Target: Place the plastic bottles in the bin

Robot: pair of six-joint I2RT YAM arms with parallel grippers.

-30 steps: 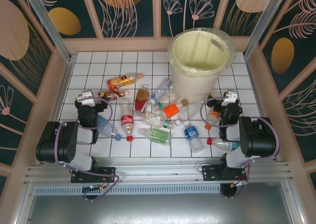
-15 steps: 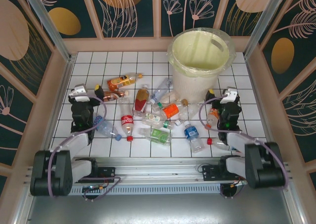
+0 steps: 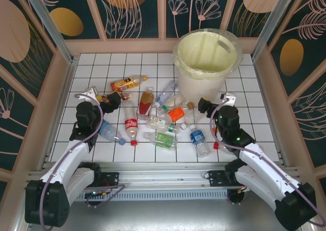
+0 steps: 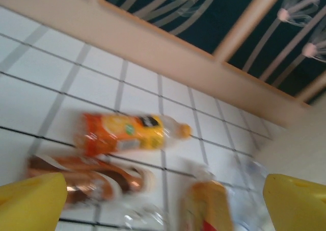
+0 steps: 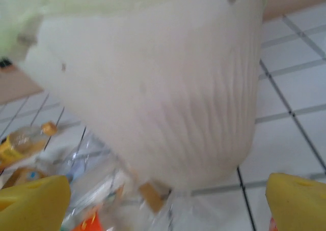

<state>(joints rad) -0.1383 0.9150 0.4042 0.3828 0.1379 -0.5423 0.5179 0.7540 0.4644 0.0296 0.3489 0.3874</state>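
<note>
Both arms have reached out since earlier. Left gripper (image 3: 112, 99), right gripper (image 3: 203, 105): jaws wide, empty. Bottles (image 3: 164, 138): strewn at the bin's (image 3: 204, 86) near-left. Brown bottle (image 4: 86, 179), blurred, probably lies crosswise just ahead of our left gripper.

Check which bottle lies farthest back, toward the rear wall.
The bottle with the orange-and-yellow label, lying on its side left of the bin. It lies at the back edge of the pile; the other bottles lie nearer the arms.
</note>
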